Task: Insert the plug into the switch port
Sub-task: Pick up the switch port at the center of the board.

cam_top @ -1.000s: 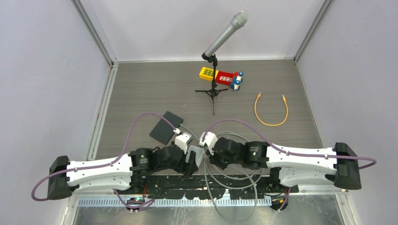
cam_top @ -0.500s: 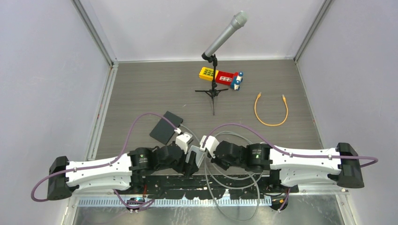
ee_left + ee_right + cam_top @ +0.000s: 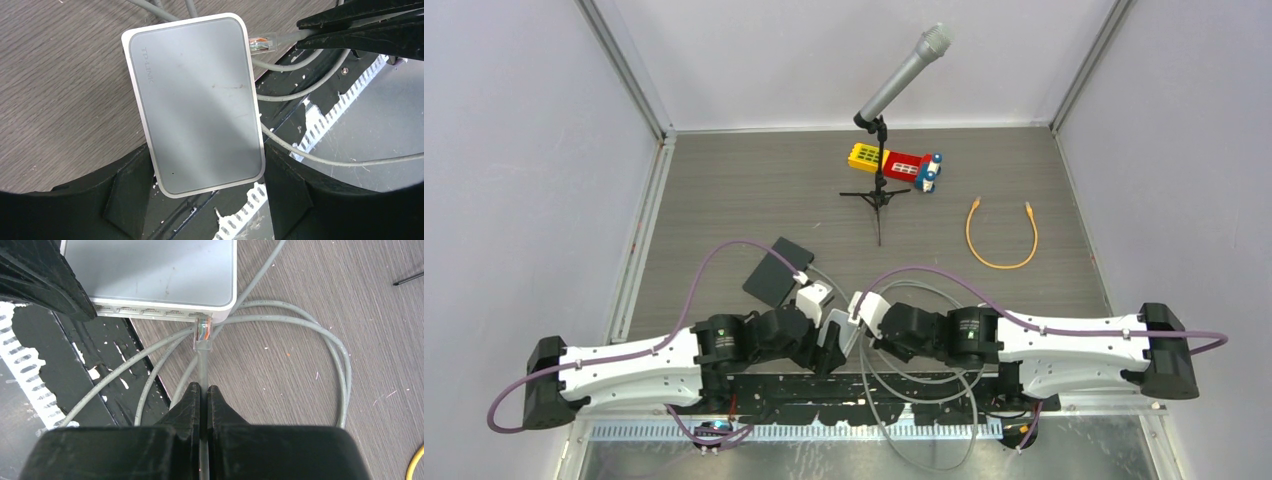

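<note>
Under even light, pale lavender-grey walls (image 3: 514, 150) enclose a grey wood-grain tabletop (image 3: 724, 190) on three sides, aluminium posts (image 3: 624, 70) at the far corners.

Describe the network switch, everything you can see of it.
The switch is a flat rounded rectangle: grey matte top, white plastic rim, TP-LINK lettering, light scuffs. One edge carries a row of ports. The left gripper clamps its long sides near one end, holding it partly over the table edge. The clear plug, on a grey cable pinched by the right gripper, sits at the end port's mouth, not visibly seated.
</note>
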